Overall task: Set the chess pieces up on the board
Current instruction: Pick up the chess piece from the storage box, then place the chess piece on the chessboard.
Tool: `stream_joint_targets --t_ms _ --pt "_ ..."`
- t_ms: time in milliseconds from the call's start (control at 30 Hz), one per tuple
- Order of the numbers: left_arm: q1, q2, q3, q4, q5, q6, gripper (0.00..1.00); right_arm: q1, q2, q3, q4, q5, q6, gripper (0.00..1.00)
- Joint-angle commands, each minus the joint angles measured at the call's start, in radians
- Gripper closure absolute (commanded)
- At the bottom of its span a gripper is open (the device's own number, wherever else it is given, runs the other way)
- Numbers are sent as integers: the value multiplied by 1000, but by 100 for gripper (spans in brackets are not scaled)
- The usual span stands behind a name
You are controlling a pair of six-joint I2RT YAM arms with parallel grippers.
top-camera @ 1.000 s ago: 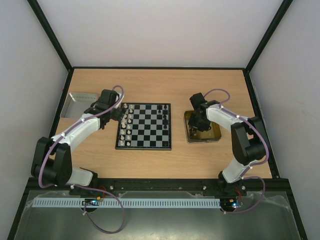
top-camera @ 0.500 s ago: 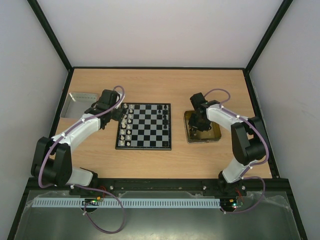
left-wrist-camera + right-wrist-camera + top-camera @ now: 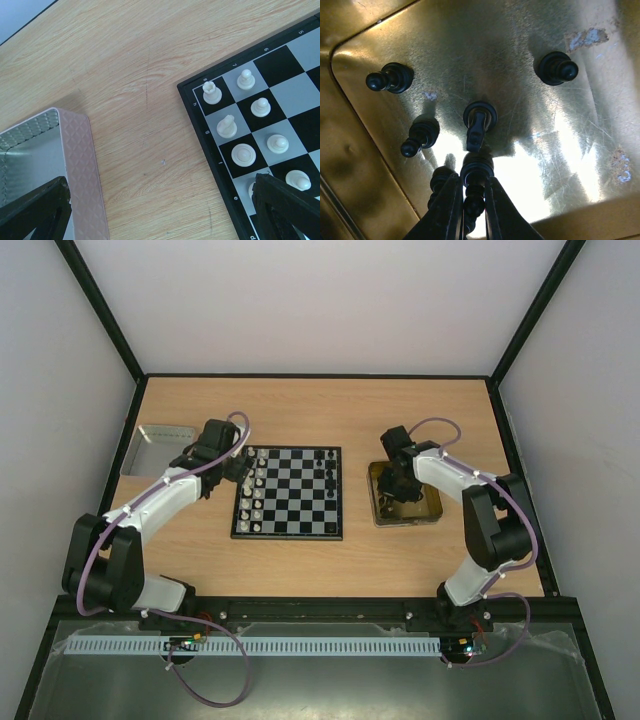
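Gripper at right (image 3: 472, 186) has closed on black piece (image 3: 476, 170).

We see a wooden table (image 3: 320, 410) walled in white. A silver tray (image 3: 158, 440) lies near its far left edge, its wall patterned with diamonds. A yellow tray (image 3: 432, 505) sits right of centre, its floor shiny and scratched. A white slotted strip (image 3: 300, 646) runs along the near side.
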Motion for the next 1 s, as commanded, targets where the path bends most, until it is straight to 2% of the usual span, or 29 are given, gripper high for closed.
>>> stream_joint_targets --t_ms 0,233,467,767,967 --pt "-6 8 17 -3 -10 5 1 -6 -41 -13 -26 37 -2 91" --pt "-7 -9 18 -11 -6 5 1 -6 -82 8 -79 83 -13 91" --pt "-8 -18 14 -11 -3 4 1 8 -162 85 -176 64 -6 92" --pt "-9 -32 13 -14 -6 2 1 207 -121 214 -200 31 68 91" --pt "-8 -40 10 -17 -10 0 1 266 -68 222 -160 -25 85 91"
